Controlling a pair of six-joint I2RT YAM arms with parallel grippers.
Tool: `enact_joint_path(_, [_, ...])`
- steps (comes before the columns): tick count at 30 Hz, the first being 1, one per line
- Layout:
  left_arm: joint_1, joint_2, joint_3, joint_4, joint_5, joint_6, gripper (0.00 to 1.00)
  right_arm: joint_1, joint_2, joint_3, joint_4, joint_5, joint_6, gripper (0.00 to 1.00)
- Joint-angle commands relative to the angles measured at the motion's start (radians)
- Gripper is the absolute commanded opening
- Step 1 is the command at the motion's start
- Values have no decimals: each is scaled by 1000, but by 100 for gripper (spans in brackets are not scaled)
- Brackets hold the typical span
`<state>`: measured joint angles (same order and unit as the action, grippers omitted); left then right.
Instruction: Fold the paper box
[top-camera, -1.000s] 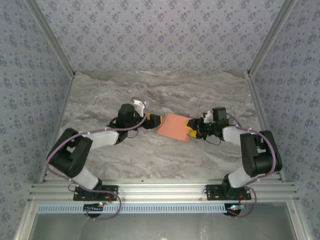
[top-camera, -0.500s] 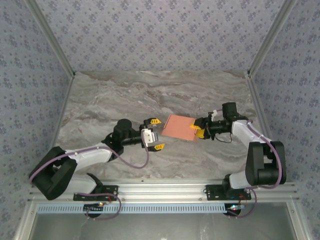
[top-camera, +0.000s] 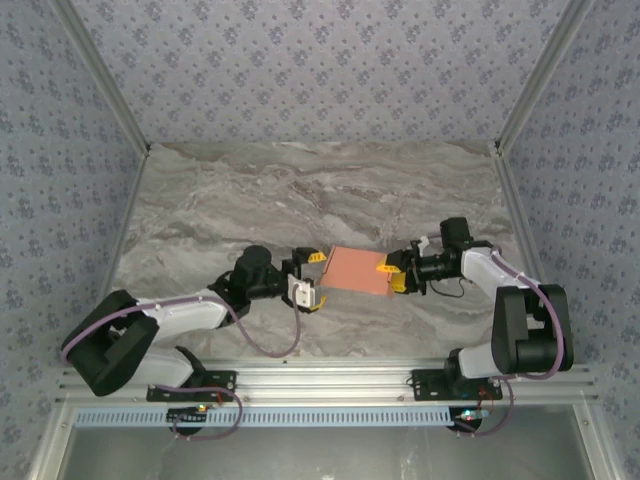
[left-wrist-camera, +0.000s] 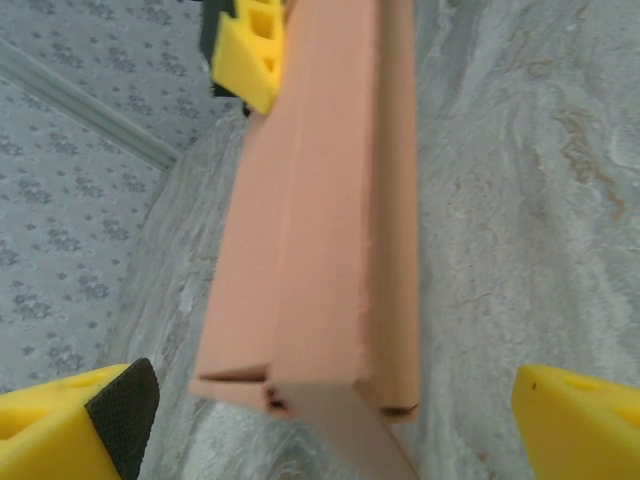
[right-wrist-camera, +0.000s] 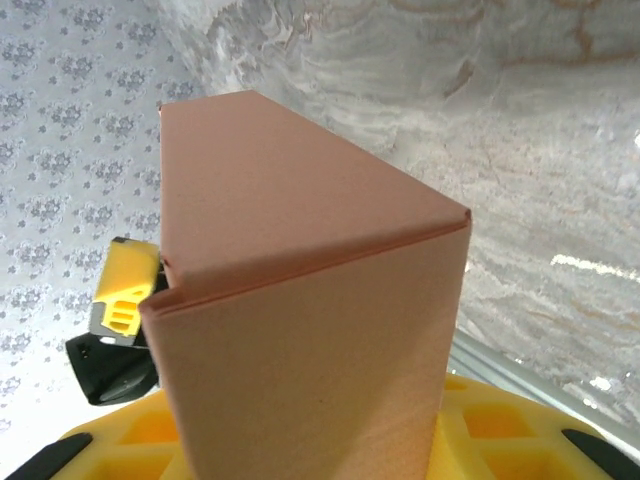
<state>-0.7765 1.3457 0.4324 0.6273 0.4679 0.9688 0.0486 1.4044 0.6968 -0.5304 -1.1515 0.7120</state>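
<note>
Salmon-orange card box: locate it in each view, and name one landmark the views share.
Top external: the salmon-orange card box lies near the centre, slightly right and below the middle.
Left wrist: the box runs from top centre down to bottom centre.
Right wrist: the box rises mid-picture from the bottom edge.
Shared landmark: the grey marbled tabletop, at the right in both wrist views.

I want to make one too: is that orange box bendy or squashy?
Probably light and fairly stiff: the right gripper holds the paper box by one end, and it sticks out straight, not drooping. It looks like thin folded card, seemingly hollow, so a hard squeeze would likely crush it.
</note>
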Motion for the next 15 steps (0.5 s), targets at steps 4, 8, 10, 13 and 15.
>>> enact_joint_path(4, [-40,91,11,102,26,-3,85,8,-19,-9,-17,-59,50,34])
enact_joint_path(8, [-40,127,-13,223,-47,-61,74,12,-39,3,-17,-39,76,34])
enact_joint_path(10, [-42,128,-5,227,-63,-60,69,17,-56,-5,5,-31,105,34])
enact_joint_path(13, [-43,125,1,212,-87,-36,66,25,-64,-21,43,-20,145,35])
enact_joint_path(15, [-42,132,0,206,-110,-22,64,29,-67,-18,35,4,146,35])
